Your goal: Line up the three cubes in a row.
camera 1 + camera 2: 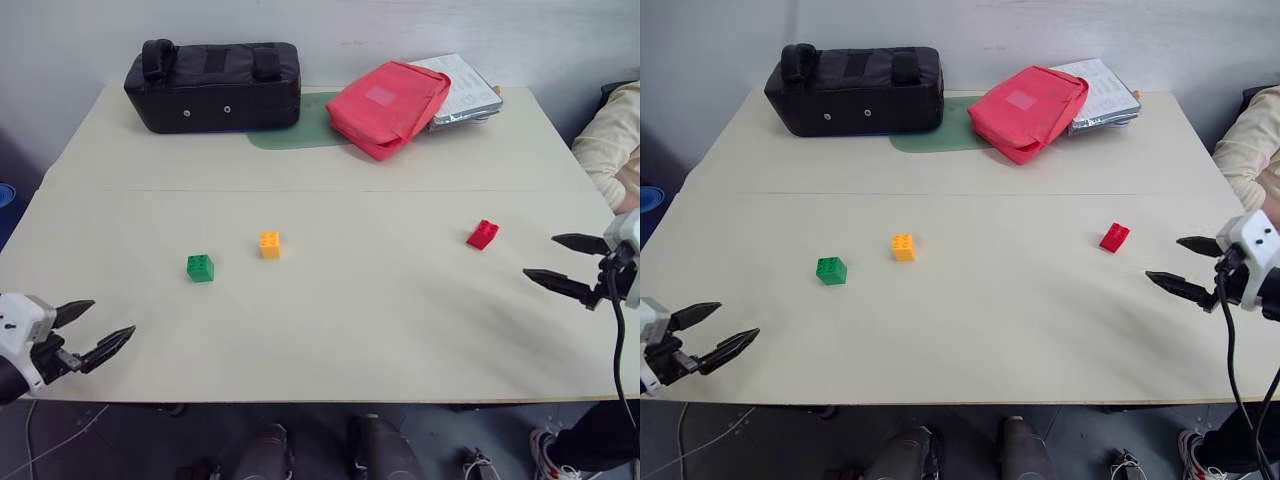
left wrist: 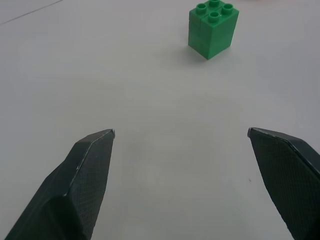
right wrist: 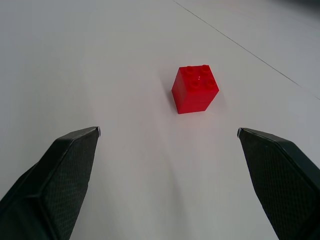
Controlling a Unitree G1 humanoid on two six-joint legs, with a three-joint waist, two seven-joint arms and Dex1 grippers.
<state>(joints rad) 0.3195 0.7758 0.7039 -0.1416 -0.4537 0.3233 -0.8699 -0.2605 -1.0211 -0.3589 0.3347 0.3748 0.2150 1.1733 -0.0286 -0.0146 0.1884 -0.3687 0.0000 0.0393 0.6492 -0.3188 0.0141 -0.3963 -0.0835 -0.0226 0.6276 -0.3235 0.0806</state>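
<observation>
While both grippers hover with fingers spread wide and empty, the left gripper (image 1: 100,330) faces the green brick (image 1: 200,268) and the right gripper (image 1: 566,263) faces the red brick (image 1: 482,234). Just beside the green brick on the cream table (image 1: 380,330) sits the orange-yellow brick (image 1: 270,244), well apart from the red one.

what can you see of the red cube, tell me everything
The red cube is a small glossy plastic toy brick with four round studs on top, apparently two layers stacked. It sits upright and slightly turned on the pale table, alone, well right of the other two bricks. Nothing touches it; the open right gripper hovers just short of it.
</observation>
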